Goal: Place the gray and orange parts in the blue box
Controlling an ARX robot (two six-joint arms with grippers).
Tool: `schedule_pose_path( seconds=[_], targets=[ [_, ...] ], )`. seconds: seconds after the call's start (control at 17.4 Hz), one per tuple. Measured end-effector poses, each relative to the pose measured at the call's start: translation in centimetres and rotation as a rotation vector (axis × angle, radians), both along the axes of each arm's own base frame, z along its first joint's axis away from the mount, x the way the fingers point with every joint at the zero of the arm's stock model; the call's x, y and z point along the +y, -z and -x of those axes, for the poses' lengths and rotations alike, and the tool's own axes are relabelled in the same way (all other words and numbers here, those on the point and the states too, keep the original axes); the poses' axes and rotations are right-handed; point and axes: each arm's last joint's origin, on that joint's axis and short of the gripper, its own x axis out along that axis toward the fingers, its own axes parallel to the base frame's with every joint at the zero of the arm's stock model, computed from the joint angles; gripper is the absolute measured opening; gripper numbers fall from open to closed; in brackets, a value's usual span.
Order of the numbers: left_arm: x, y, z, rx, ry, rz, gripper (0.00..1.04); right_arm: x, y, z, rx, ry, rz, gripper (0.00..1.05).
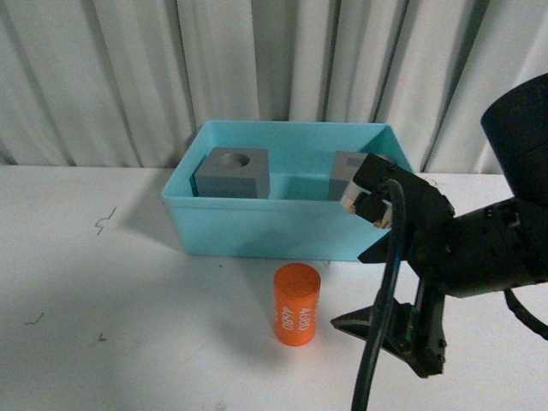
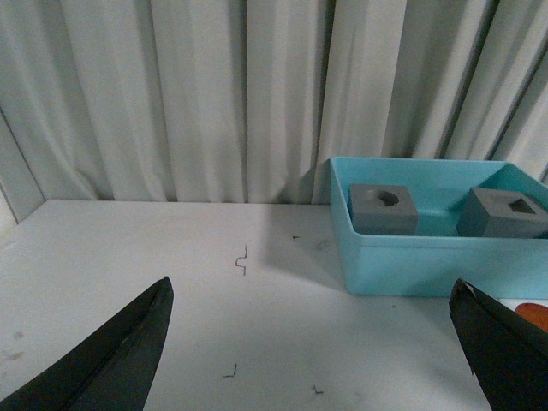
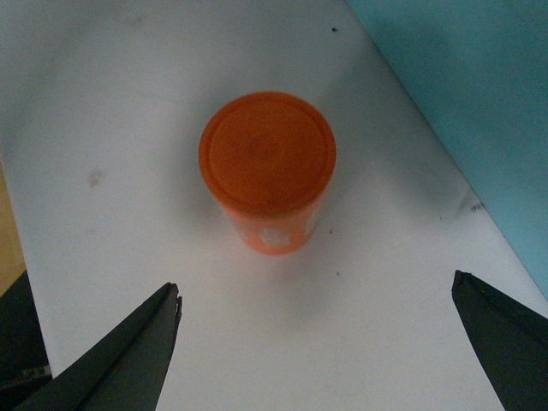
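Where R arm (image 1: 479, 248) overlaps, gray cube (image 1: 344, 174) partly hidden in blue box (image 1: 257, 227).

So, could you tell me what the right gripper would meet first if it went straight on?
Probably the orange cylinder, standing upright on the table, centred ahead of the open right gripper; the blue box lies off to one side.

two cubes (image 1: 229, 174) (image 1: 344, 171), one cylinder (image 1: 296, 305), one box (image 1: 257, 229)

A lab-like test station: scuffed white tabletop (image 1: 128, 342) with a pleated pale curtain (image 1: 103, 77) behind
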Motion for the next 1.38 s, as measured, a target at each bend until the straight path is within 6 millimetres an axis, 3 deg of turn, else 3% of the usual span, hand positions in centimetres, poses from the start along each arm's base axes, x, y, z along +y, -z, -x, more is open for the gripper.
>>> schedule_pose_path(
  seconds=[0.17, 0.4, 0.46, 0.63, 0.69, 0.75, 0.8, 0.86, 0.92, 1.15, 1.38],
  targets=[
    [0.0, 0.0, 0.0, 0.000, 0.000, 0.000, 0.98, 2.4, 0.6, -1.3, 0.014, -0.004, -0.010, 0.98],
    [0.0, 0.0, 0.0, 0.000, 0.000, 0.000, 0.98, 3.5, 1.0, -1.6, 0.015, -0.005, -0.001, 0.98],
    [0.0, 0.0, 0.0, 0.000, 0.000, 0.000, 0.98, 3.8, 0.9, -1.6, 0.019, -0.007, -0.003, 0.94],
    [0.0, 0.0, 0.0, 0.000, 0.000, 0.000, 0.98, 4.1, 0.9, -1.7, 0.026, -0.008, 0.000, 0.64],
    [0.0, 0.0, 0.0, 0.000, 0.000, 0.000, 0.98, 4.0, 0.9, -1.7, 0.030, -0.012, 0.004, 0.46],
    [0.0, 0.0, 0.0, 0.000, 0.000, 0.000, 0.98, 3.9, 0.0, -1.4, -0.015, 0.010, -0.039, 0.43],
    [0.0, 0.0, 0.0, 0.000, 0.000, 0.000, 0.98, 1.4, -9.2, -0.7, -0.265, 0.163, -0.265, 0.43],
    [0.0, 0.0, 0.0, 0.000, 0.000, 0.000, 0.98, -4.2, -17.6, -2.0, -0.541, 0.460, -0.414, 0.43],
    [0.0, 0.0, 0.0, 0.000, 0.000, 0.000, 0.98, -4.5, -15.3, -5.8, -0.481, 0.608, -0.401, 0.43],
    [0.0, 0.0, 0.0, 0.000, 0.000, 0.000, 0.98, -2.5, -13.5, -7.9, -0.415, 0.627, -0.391, 0.43],
    [0.0, 0.0, 0.0, 0.000, 0.000, 0.000, 0.98, 0.2, -13.3, -9.8, -0.408, 0.631, -0.418, 0.43]
  ],
)
